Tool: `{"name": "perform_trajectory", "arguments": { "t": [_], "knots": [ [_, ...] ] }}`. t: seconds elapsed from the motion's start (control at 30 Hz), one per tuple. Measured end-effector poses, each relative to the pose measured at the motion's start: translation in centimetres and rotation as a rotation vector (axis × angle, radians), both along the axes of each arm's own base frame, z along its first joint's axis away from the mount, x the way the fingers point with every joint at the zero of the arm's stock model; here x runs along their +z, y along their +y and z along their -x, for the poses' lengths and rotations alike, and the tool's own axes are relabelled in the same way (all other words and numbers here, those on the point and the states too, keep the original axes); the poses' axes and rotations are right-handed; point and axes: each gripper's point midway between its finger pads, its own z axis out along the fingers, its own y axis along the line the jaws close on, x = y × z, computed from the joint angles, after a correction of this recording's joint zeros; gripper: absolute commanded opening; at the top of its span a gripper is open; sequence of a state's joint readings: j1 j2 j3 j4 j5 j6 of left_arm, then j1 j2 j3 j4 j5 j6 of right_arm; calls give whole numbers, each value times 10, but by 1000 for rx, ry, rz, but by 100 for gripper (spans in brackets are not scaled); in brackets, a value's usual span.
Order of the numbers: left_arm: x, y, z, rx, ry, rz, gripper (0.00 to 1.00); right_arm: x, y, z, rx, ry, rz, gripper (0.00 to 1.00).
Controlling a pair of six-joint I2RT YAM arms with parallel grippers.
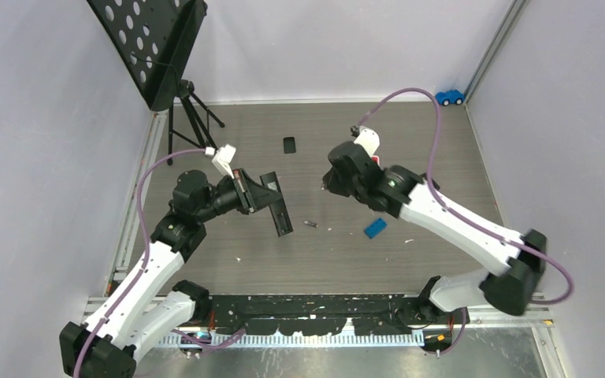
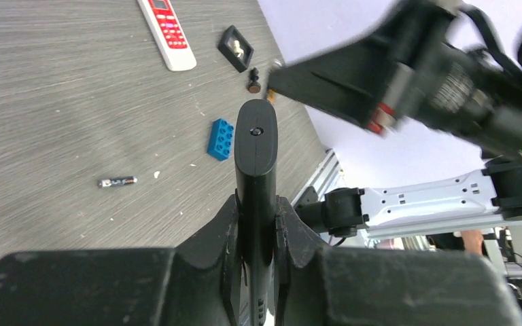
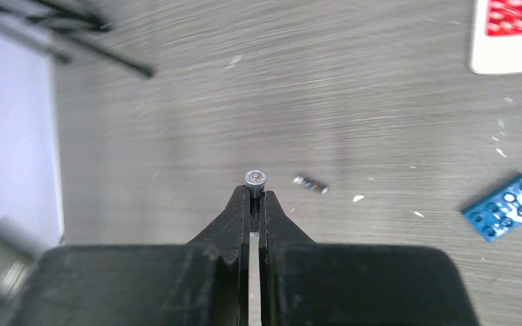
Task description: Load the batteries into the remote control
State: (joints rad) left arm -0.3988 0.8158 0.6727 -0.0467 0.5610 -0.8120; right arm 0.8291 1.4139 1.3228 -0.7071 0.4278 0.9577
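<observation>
The black remote (image 2: 256,146) is pinched edge-on between the fingers of the left tool (image 2: 256,207) and is held clear of the counter (image 2: 54,102). The right tool (image 3: 255,197) is pressed together on a battery (image 3: 255,178), of which only the silver end is seen, standing out just past the fingertips. A second battery (image 3: 310,184) lies loose on the counter near a blue block (image 3: 510,207), and a white and red remote (image 3: 510,34) lies farther off. In the overhead view the two tools are near each other but apart, so insertion is judged not yet begun.

Several faults may be expected from here. The battery is gripped on a small curved surface, so it could be pivoted or squeezed out when it is pushed against a spring contact. The remote is clamped only across its thickness, so it could be twisted or driven back by that same push. Whether the compartment is open cannot be told, and a battery offered the wrong way round would not be seated.
</observation>
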Motion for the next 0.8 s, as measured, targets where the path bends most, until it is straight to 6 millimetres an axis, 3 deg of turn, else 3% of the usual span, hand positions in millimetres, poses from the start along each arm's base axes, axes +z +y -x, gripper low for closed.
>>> {"name": "perform_trajectory", "arguments": {
  "t": [0.17,0.33,0.6,0.8],
  "knots": [
    [2,-8,-4,-29,19,36,0,55,28,54,276,-199,-95,0],
    [5,-18,-6,-72,64,90,0,82,53,95,487,-321,-147,0],
    [16,-27,-3,-131,116,171,0,79,90,126,662,-389,-45,0],
    [23,-29,1,-152,138,206,0,77,89,124,665,-409,15,0]
  ]
}}
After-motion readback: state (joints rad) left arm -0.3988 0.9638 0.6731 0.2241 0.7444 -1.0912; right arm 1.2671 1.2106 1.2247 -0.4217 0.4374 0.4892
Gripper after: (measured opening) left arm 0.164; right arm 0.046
